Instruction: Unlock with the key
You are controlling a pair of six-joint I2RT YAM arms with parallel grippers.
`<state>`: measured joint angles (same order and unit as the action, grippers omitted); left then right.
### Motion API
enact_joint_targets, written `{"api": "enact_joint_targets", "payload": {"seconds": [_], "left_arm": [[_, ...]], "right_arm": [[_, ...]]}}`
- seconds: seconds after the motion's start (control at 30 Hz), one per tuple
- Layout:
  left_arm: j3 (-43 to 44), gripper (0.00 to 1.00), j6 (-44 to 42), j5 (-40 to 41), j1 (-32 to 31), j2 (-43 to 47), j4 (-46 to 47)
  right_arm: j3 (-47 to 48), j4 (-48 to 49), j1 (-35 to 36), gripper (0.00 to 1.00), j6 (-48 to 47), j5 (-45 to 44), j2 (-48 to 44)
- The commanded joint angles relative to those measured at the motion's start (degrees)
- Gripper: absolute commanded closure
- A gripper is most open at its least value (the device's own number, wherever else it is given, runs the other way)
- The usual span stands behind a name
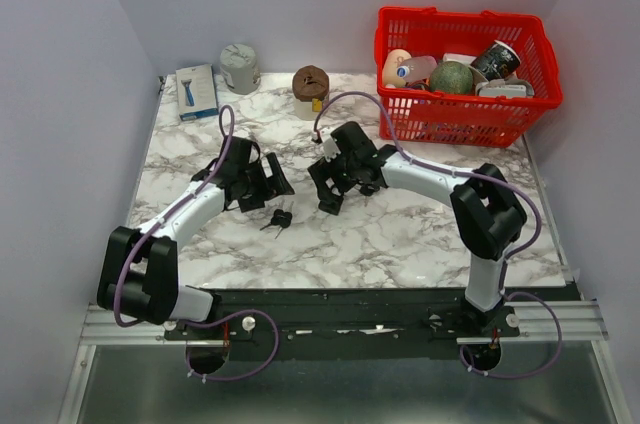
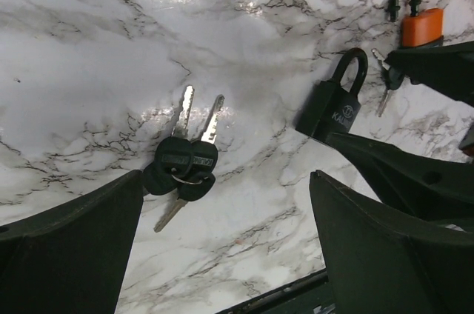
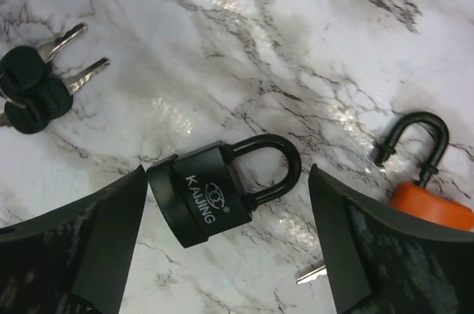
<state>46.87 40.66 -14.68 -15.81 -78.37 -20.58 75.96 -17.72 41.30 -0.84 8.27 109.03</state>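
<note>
The right end effector (image 3: 227, 173) stands open, its jaws on either side of the black padlock (image 3: 200, 203), which lies flat on the marble worktop (image 3: 244, 47). The left end effector (image 2: 226, 177) is also open, above the bunch of keys (image 2: 184, 166) lying near that padlock. An orange padlock (image 3: 433, 210) lies close by.

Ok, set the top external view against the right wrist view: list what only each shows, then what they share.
Only the top view: the red plastic basket of odds and ends and the blue-and-white box at back left.
Only the right wrist view: the KAIJING lettering on the black padlock between the open right gripper's fingers, and the orange-bodied padlock with a black shackle; neither can be picked out from above.
Both: the bunch of black-headed keys and the black padlock on the white marbled table.
</note>
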Motion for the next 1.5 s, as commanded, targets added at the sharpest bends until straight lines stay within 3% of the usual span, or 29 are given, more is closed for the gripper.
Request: {"api": "enact_joint_targets", "payload": {"seconds": [0.0, 0.3, 0.57, 0.7, 0.83, 1.17, 1.27, 1.3, 1.4, 1.47], "left_arm": [[-0.02, 0.01, -2.52, -1.05, 0.17, -2.14, 2.64], [-1.34, 0.01, -5.85, -1.59, -1.41, -8.11, 5.20], [-4.68, 0.02, -6.03, -3.60, -4.04, -9.00, 7.30], [-5.03, 0.03, -6.74, -7.64, -5.81, -9.00, 6.61], [-6.35, 0.03, -7.27, -11.16, -6.25, -4.89, 5.47], [-7.06, 0.01, -1.12, -1.68, -3.00, 8.93, 0.10], [-5.39, 0.09, -0.76, 0.00, -2.91, 6.13, -2.00], [-5.04, 0.20, -0.50, 0.17, -2.99, 5.25, -2.36], [-4.86, 0.37, 0.38, 1.93, -3.00, 3.22, -2.10], [-4.42, 0.40, 0.38, 3.68, -3.00, 2.08, -1.66]], "right_arm": [[-1.60, 1.80, -0.08, 0.00, 4.87, -9.92, -5.23], [-12.57, 4.79, -7.36, 0.00, 17.62, -8.63, -18.04], [-16.46, 5.58, -8.43, 0.03, 18.24, -8.71, -23.43], [-16.46, 5.94, -8.34, 0.10, 16.84, -1.09, -22.38], [-16.20, 7.17, -8.08, 0.16, 16.92, 3.50, -22.02], [-14.18, 8.04, -2.19, 0.21, 18.68, 3.86, -19.56], [-15.05, 9.10, -1.66, 0.21, 21.49, 3.51, -19.56], [-15.23, 9.10, -1.57, 0.21, 22.10, 2.37, -19.73], [-16.37, 9.01, -1.66, 0.21, 22.02, 0.79, -21.58], [-17.60, 8.93, -1.57, 0.22, 21.85, -0.71, -23.24]]}}
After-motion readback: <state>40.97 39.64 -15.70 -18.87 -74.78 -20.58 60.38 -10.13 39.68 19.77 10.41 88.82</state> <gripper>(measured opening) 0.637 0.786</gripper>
